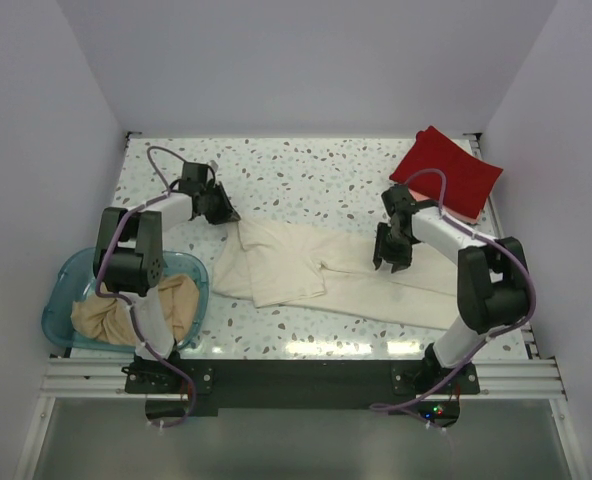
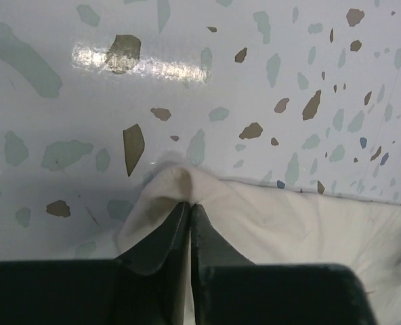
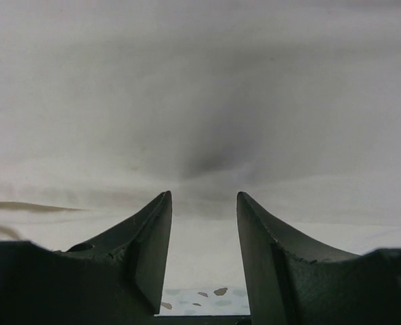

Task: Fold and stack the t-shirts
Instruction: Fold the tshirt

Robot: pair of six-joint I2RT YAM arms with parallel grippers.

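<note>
Risks a slip at the left claw, clenched on only a small puckered fold at the far-left corner of the cream-white t-shirt; could shed so thin a bite of soft cotton under any sideways pull. Risks dragging the whole garment too, spread loose and rumpled across the middle of the speckled worktop, smooth and glossy beneath. Shows the right claw released, jaws apart just over the shirt's right half, nothing between them; could let that side bunch or skid. Elsewhere: limp, matte, creased cloth; a red t-shirt folded into a flat slab at the far right corner; a tan-beige t-shirt heaped in a translucent blue tub at the near left.
</note>
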